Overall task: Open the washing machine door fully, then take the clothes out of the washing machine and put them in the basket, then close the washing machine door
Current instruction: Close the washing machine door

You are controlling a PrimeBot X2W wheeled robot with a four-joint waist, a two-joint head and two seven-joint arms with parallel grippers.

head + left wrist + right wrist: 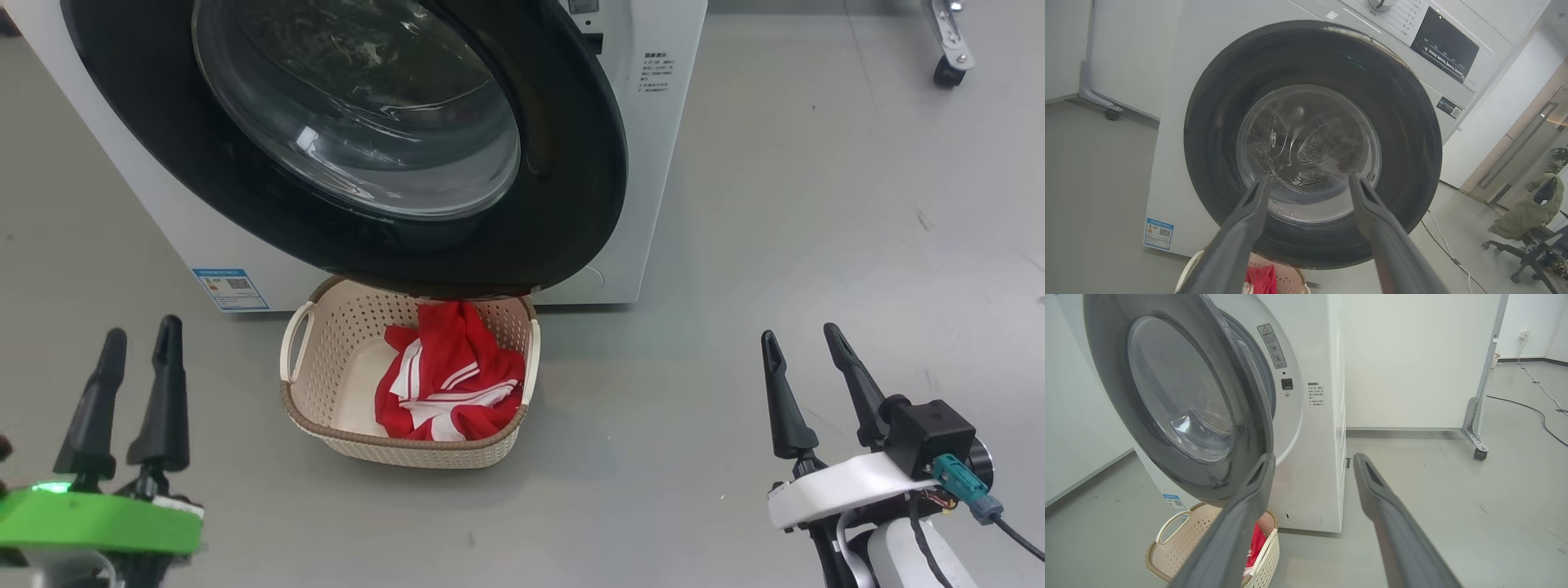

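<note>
— Condition of your fingers?
— Both pairs stood spread and empty: my left gripper (140, 331) and right gripper (798, 331), touching nothing.
— The load?
— One crumpled red, white-striped cloth heap (449, 384) lay in one perforated cream plastic basket (392, 447) with two white handles (295, 341), under the glossy black-rimmed round glass door (359, 106).
— The door?
— The right wrist view showed it ajar from the white boxy washing machine (653, 163); the left wrist view showed it face-on.

There is one washing machine (653, 204) with one washing machine door (571, 188) and one blue label (231, 289) on its front. Before the washing machine stands one basket (326, 351), holding one heap of clothes (449, 384). Two grippers face it: left gripper (142, 328) and right gripper (799, 331).
</note>
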